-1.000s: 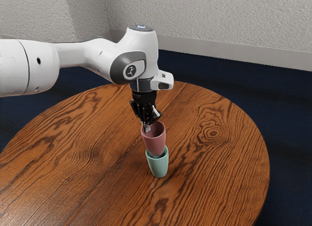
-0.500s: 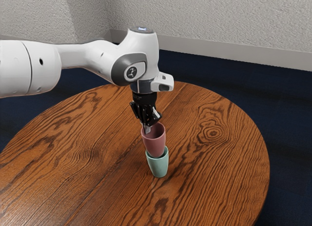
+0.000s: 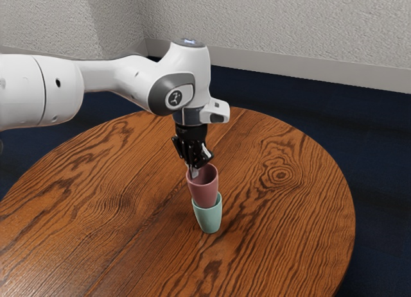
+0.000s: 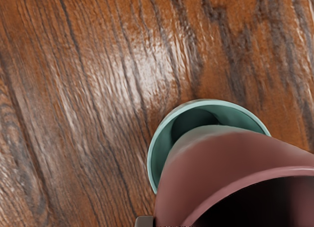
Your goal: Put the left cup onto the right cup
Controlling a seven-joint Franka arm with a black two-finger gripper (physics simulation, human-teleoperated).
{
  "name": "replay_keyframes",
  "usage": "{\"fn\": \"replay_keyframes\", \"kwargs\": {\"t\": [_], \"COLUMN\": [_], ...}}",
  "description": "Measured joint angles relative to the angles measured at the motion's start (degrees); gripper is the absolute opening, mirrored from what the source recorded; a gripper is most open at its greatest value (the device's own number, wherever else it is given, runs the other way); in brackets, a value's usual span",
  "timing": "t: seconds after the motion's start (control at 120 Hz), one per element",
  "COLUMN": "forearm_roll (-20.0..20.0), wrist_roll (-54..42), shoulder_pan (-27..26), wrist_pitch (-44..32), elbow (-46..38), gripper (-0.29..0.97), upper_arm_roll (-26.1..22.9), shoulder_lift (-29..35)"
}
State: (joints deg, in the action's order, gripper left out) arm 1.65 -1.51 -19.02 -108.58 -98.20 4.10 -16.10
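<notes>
Wood-grained, reddish brown and round, the surface takes up the lower part of the exterior view.

**Cups.** The green cup stands upright on the surface, a little toward the exterior view's right of the surface's middle. The pink cup is seated in the mouth of the green cup. Its base is inside and hidden. Its upper body and rim stand clear above the green rim. The pink cup leans slightly toward the exterior view's left.

**Hand.** The black hand points down at the pink cup's rim, on the side toward the exterior view's left. Its fingers are close together and pinch that part of the rim wall, one inside and one outside.

**Wrist view.** The pink cup lies large directly under the hand, mouth up. The green cup's rim shows as a ring around its lower part, with a gap of dark interior on one side. The surface lies beyond both, its grain running lengthwise.

**Arm.** The white arm enters from the exterior view's left and bends down at the wrist above the cups.

**Surroundings.** A dark blue floor lies behind the surface. A pale baseboard runs along the foot of a light textured wall.
</notes>
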Motion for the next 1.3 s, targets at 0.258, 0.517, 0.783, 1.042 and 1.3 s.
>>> {"fn": "replay_keyframes", "kwargs": {"t": [0.258,0.517,0.783,1.042,1.3], "forearm_roll": [-0.24,-0.37,-0.42,-0.61,-0.75], "wrist_roll": [-0.32,-1.33,-2.01,-2.46,-2.74], "shoulder_pan": [-0.05,-0.03,-0.06,0.08,0.2], "wrist_pitch": [-1.15,-2.62,-3.0,-2.6,-0.62], "elbow": [0.0,0.0,0.01,1.04,1.92], "gripper": [0.15,0.52,0.63,0.67,0.68], "upper_arm_roll": [0.03,0.03,-0.02,-0.04,-0.05], "shoulder_lift": [-0.03,0.03,0.49,1.4,3.65]}}
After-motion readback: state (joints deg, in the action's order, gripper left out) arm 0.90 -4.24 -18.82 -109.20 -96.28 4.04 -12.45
